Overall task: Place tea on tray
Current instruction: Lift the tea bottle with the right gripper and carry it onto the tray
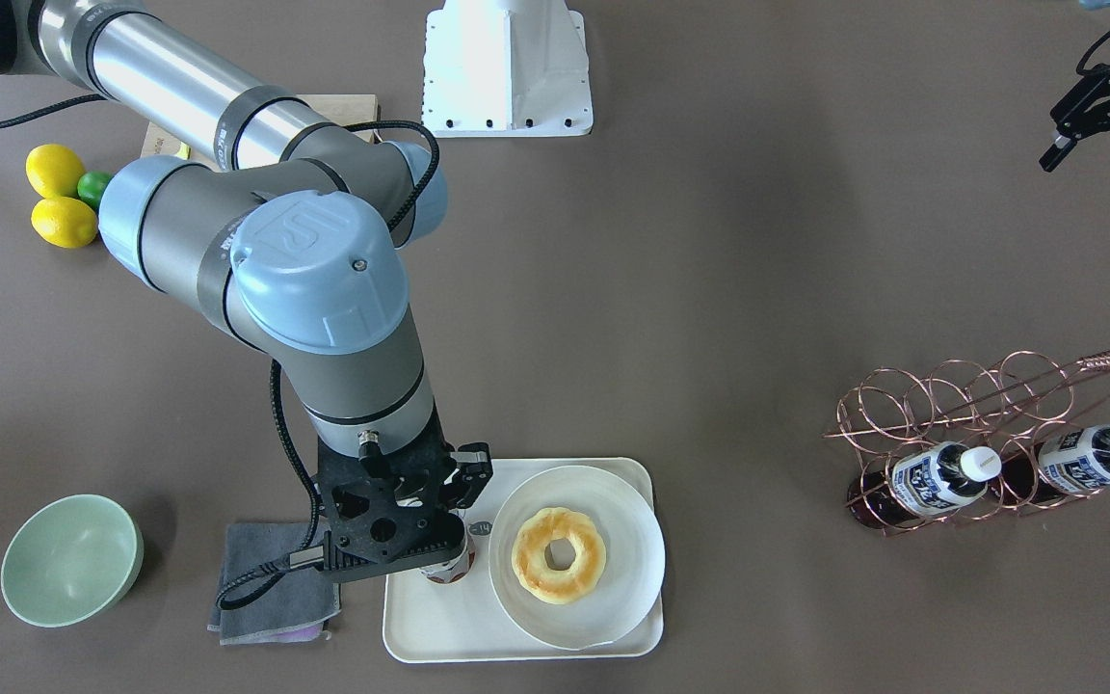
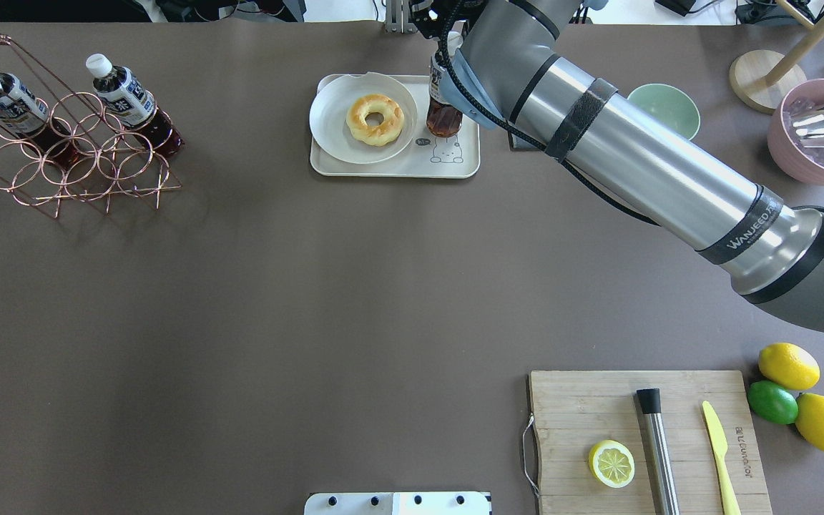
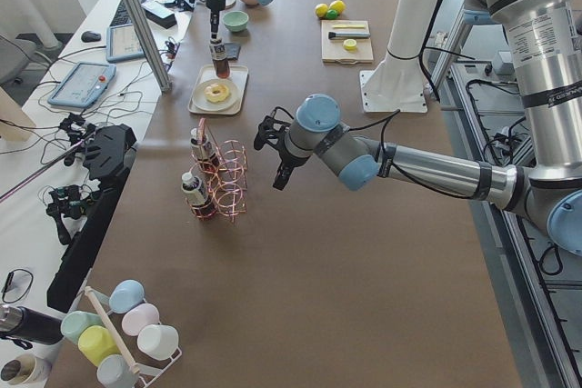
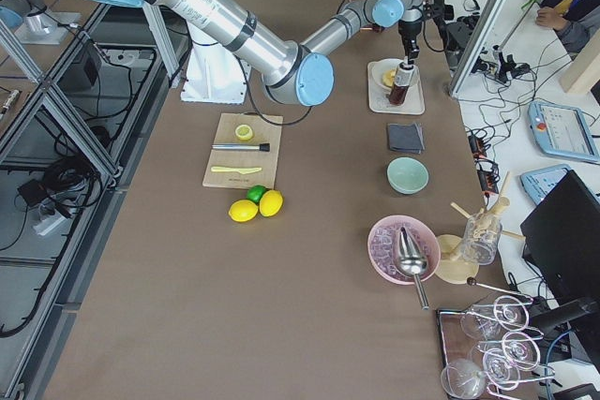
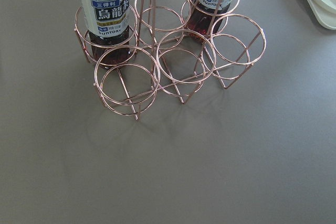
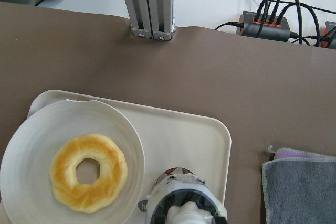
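Right gripper: I saw the right gripper [image 1: 425, 542] pointing straight down over one end of the tray, its fingers closed on the top of the tea.
Tea: the tea [image 2: 443, 114] stood upright on the tray [image 2: 390, 170], in the strip between the plate and the rim on the robot's right. Its base was just beside the drawn bear [image 2: 447, 151]. Through the right wrist camera I looked down on its white cap, directly under the hand.
Contact: I could not tell whether the base rested fully on the tray or hung just clear of it.
Plate: the plate [image 2: 330, 125] lay on the rest of the tray, its edge reaching out over the rim, with a doughnut [image 2: 375, 119] in the middle. The tea was close beside it. I could not tell whether they touched.
Left gripper: the left gripper [image 1: 1093, 172] hung above the table with its fingers spread and nothing between them, well apart from the tray. Its camera looked down on the rack.
Rack: the copper wire rack [image 2: 76, 161] held two more bottles [image 2: 126, 93], both upright in its rings.
Beside the tray: a grey cloth [image 1: 271, 569] lay just off the tray's end under the right arm, and a green bowl [image 1: 68, 559] sat beyond it.
Near side: a wooden board [image 2: 598, 400] carried half a lemon [image 2: 611, 463].
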Available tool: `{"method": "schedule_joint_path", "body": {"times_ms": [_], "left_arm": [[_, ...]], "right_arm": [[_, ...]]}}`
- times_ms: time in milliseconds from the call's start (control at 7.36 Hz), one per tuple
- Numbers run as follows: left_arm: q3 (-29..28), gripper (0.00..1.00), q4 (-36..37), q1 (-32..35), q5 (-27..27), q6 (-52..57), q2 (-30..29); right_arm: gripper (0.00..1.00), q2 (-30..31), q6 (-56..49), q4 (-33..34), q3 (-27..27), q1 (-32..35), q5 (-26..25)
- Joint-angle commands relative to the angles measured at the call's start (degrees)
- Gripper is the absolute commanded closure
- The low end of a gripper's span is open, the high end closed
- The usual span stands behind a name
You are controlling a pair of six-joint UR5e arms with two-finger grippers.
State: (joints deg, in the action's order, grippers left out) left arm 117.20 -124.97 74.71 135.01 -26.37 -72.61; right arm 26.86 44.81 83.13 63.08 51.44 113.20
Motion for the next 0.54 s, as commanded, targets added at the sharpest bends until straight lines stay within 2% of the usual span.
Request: {"method": "schedule_joint_path", "body": {"times_ms": [0,272,408], "left_arm": [[0.22,0.03,-0.01,0.35,-0.1,0.0,0.02],[0.22,0.03,-0.01,0.35,-0.27,0.0,-0.16],[0.31,0.03,-0.01,0.35,-0.28,0.0,-0.16]], "right_arm": [[1.0,0.64,-0.51,-0.42,0.12,0.32,-0.09],[1.0,1.34,-0.43,-0.51,0.46,-0.02,-0.09],[0.93,1.44,-0.17,-0.42,0.73,0.06,0.0]]}}
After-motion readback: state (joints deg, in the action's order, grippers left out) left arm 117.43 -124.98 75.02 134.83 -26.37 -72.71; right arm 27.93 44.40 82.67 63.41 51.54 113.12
